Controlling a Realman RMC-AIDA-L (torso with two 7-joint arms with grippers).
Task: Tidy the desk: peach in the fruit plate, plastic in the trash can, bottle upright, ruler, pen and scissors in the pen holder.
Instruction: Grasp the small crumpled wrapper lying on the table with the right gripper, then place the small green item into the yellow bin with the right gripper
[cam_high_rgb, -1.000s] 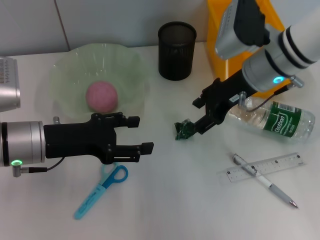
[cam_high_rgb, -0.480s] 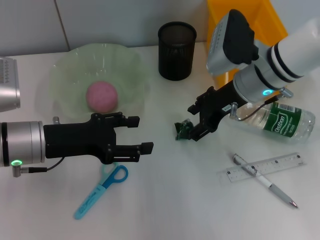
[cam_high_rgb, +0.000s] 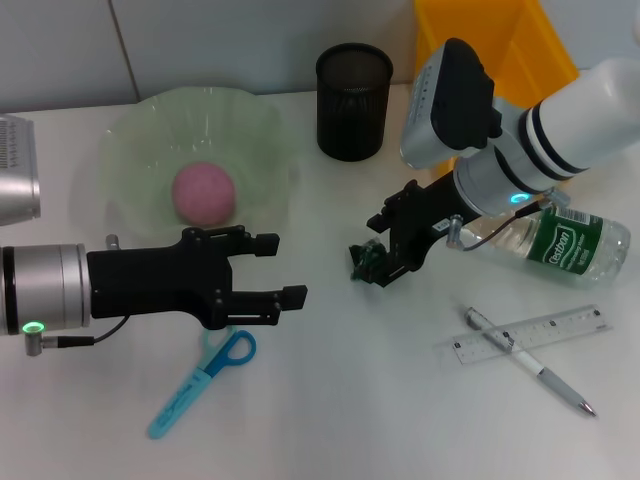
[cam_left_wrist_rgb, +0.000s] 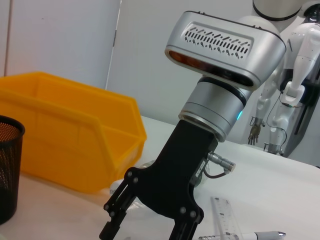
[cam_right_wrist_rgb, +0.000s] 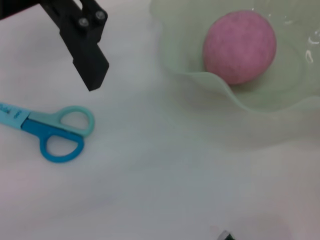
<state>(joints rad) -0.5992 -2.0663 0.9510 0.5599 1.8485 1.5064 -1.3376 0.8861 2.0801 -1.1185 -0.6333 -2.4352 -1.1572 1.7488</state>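
Note:
The green crumpled plastic (cam_high_rgb: 361, 262) lies on the white desk. My right gripper (cam_high_rgb: 379, 251) is open, its fingers right at the plastic; the left wrist view shows it (cam_left_wrist_rgb: 145, 229) with jaws apart. My left gripper (cam_high_rgb: 282, 268) is open and empty, hovering well above the desk, behind the blue scissors (cam_high_rgb: 200, 385). The pink peach (cam_high_rgb: 204, 193) sits in the green fruit plate (cam_high_rgb: 130, 140). The clear bottle (cam_high_rgb: 560, 240) lies on its side behind the right arm. The ruler (cam_high_rgb: 545, 333) and pen (cam_high_rgb: 530, 365) lie crossed at front right. The black mesh pen holder (cam_high_rgb: 353, 100) stands at the back.
The yellow trash bin (cam_high_rgb: 520, 50) stands at the back right, behind the right arm. The right wrist view shows the peach (cam_right_wrist_rgb: 240, 46), the plate rim (cam_right_wrist_rgb: 280, 102), the scissors (cam_right_wrist_rgb: 50, 132) and a left finger (cam_right_wrist_rgb: 87, 55).
My right gripper has moved left and down toward the plastic, from beside the bottle to right at the plastic. The left arm and all objects have stayed still.

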